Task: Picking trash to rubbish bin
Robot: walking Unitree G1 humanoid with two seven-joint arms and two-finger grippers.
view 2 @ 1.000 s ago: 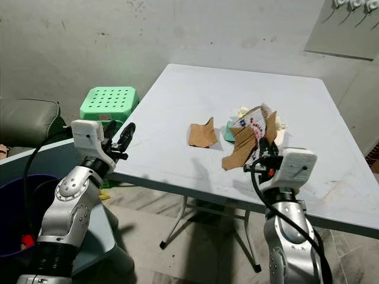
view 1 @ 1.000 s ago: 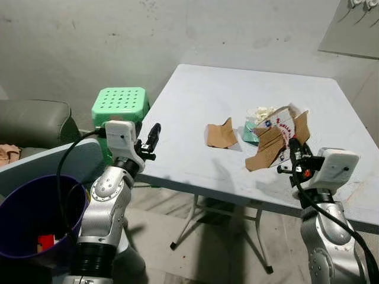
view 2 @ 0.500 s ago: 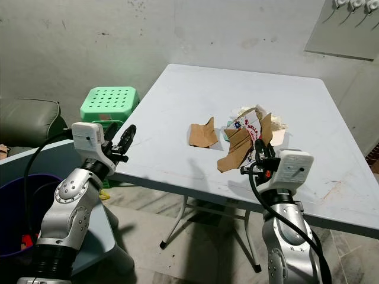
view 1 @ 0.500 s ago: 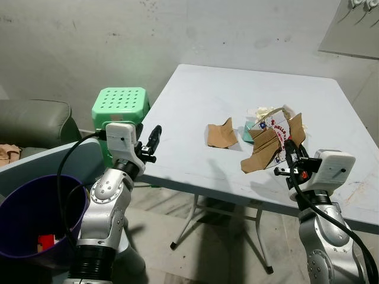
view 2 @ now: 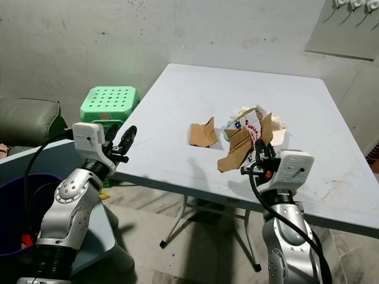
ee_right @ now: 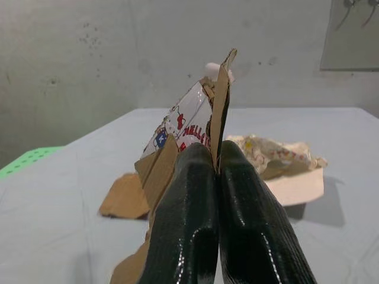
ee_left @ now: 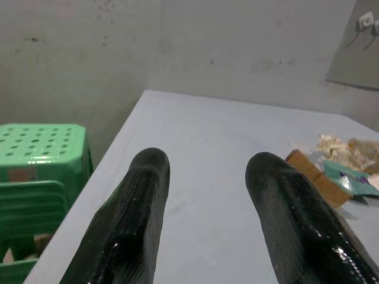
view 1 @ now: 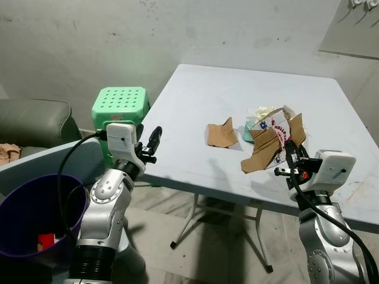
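so far the right hand (view 2: pixel 259 152) is only clamped on the torn cardboard box (view 2: pixel 244 142) above the tabletop (view 2: pixel 177 106), left hand (view 1: pixel 155 136) open and empty, and that box, the brown scrap (view 1: pixel 221 134) and wrappers (view 1: pixel 260 113) aren't in the purple bin (view 1: pixel 23 204) yet.

The right gripper (view 2: pixel 259 149) is raised over the table's (view 1: pixel 189 112) near edge, its fingers pinched tight on a cardboard piece (ee_right: pixel 218 106). The left gripper (view 1: pixel 155 135) hovers at the table's left edge, fingers (ee_left: pixel 136 219) parted, its arm bent upward at the elbow.
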